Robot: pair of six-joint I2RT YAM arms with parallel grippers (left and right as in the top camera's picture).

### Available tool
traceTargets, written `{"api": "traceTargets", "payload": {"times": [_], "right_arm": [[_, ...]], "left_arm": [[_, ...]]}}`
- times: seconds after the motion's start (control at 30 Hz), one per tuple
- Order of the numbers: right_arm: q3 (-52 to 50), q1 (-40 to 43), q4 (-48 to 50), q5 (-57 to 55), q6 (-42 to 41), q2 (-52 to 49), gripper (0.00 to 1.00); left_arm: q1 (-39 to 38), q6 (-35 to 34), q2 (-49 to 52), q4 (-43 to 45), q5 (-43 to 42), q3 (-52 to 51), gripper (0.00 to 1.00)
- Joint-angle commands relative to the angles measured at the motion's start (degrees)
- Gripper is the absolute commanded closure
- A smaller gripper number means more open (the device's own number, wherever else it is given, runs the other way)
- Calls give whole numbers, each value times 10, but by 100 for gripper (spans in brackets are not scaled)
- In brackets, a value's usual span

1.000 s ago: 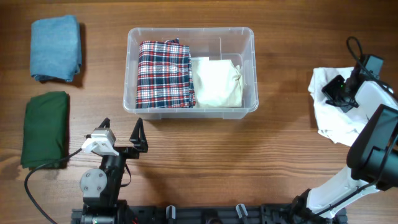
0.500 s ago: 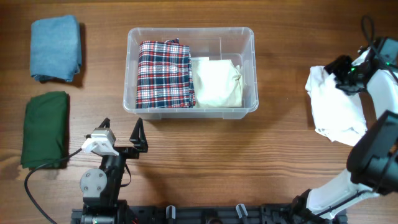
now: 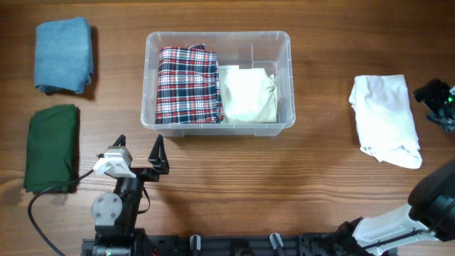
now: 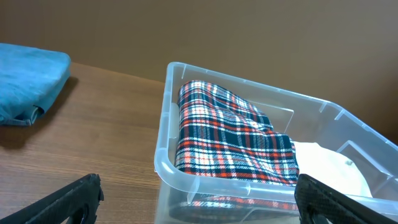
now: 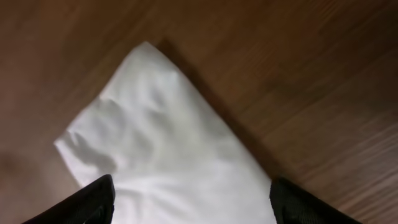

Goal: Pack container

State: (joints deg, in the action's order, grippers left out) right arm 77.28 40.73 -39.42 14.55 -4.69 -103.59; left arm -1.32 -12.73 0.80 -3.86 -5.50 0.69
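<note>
The clear plastic container (image 3: 217,33) stands mid-table, holding a folded plaid cloth (image 3: 189,84) on its left and a cream cloth (image 3: 247,94) on its right. My left gripper (image 3: 138,153) is open at the table's front, facing the container's near wall (image 4: 163,168), with the plaid cloth (image 4: 230,137) visible beyond. A white cloth (image 3: 384,117) lies flat on the table at the right. My right gripper (image 3: 434,96) is open at the far right edge, just off that cloth. In the right wrist view the white cloth (image 5: 168,162) lies under the spread jaws (image 5: 193,199), untouched.
A folded blue cloth (image 3: 64,55) lies at the back left and also shows in the left wrist view (image 4: 28,81). A folded dark green cloth (image 3: 51,146) lies at the front left beside the left arm. Bare wood separates the container from the white cloth.
My right gripper opened and let go of the white cloth, then drew back to the right edge. The cloth now lies folded. The left arm has not moved.
</note>
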Motion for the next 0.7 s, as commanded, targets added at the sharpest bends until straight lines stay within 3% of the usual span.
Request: {"api": "traceTargets", "payload": {"times": [0.0, 0.5, 0.67], "right_arm": [[-12, -2, -3, 1, 83, -4, 18], [-20, 13, -14, 21, 124, -76, 0], [-20, 13, -7, 44, 137, -104, 1]], "left_arm": [[4, 3, -4, -1, -2, -3, 0], [4, 3, -4, -1, -2, -3, 0], [4, 3, -4, -1, -2, -3, 0]]}}
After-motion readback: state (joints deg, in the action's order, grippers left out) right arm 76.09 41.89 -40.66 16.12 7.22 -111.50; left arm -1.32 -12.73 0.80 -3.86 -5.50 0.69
